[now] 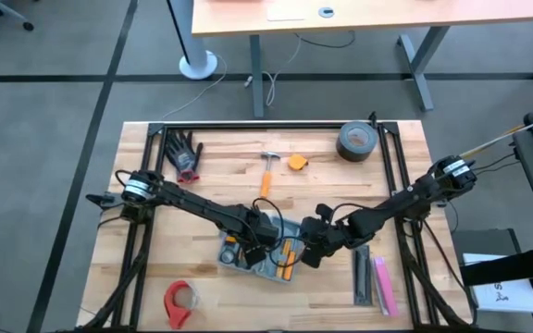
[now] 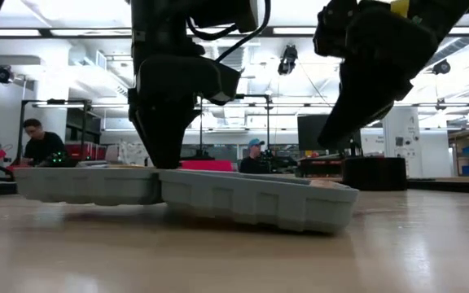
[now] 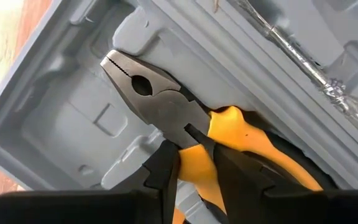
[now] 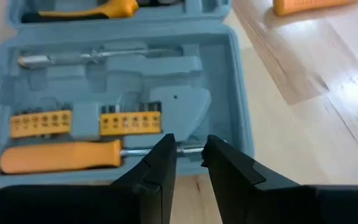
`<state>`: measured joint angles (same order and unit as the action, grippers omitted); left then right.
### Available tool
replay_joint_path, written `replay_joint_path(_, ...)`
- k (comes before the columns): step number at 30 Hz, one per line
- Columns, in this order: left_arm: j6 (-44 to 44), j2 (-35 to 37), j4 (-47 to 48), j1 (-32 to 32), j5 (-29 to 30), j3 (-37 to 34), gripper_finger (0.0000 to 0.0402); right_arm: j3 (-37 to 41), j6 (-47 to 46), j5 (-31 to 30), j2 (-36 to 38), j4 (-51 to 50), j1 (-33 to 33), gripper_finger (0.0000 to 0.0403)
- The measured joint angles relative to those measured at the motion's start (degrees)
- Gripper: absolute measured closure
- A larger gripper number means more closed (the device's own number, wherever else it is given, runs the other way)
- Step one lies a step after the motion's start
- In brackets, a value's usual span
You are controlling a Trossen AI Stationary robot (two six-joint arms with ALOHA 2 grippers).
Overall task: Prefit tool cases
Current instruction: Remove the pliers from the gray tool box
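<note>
The tool case (image 1: 257, 254) lies open on the wooden table near its front middle; its grey tray (image 4: 123, 93) holds bit strips and a yellow-handled screwdriver (image 4: 61, 155). My left gripper (image 3: 194, 168) points down into the case's other half, shut on yellow-and-black pliers (image 3: 160, 99). My right gripper (image 4: 188, 162) slants down over the case's right part, its fingers a narrow gap apart above the screwdriver's metal shaft (image 4: 188, 148). In the low view its tips (image 2: 332, 142) stand clear above the case (image 2: 259, 199). My left gripper pinches one yellow handle of the pliers (image 3: 191, 163) between its two fingers, close behind the joint. The fingers come from above, pointing down, and lie across the handle. The pliers' head (image 3: 135, 84) is over a tray recess; whether it rests there I cannot tell.
At the far side lie black-red gloves (image 1: 185, 153), a hammer (image 1: 266, 171), an orange tape measure (image 1: 297, 162) and a grey tape roll (image 1: 355, 141). A red tape dispenser (image 1: 179, 301) sits front left. Black and pink bars (image 1: 378, 282) lie right of the case.
</note>
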<state>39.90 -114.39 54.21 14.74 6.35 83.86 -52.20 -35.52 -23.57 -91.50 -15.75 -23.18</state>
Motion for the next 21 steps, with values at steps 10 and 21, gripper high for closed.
replay_joint_path(10,0.02,0.03,-1.43,0.04,0.2,-0.11,0.031,-0.11,2.15,2.29,-4.09,2.29,2.07,0.0339)
replay_joint_path(21,-0.06,3.12,-4.41,1.46,0.22,-0.28,0.0312,-0.32,0.16,6.05,-12.1,5.95,3.33,0.0343)
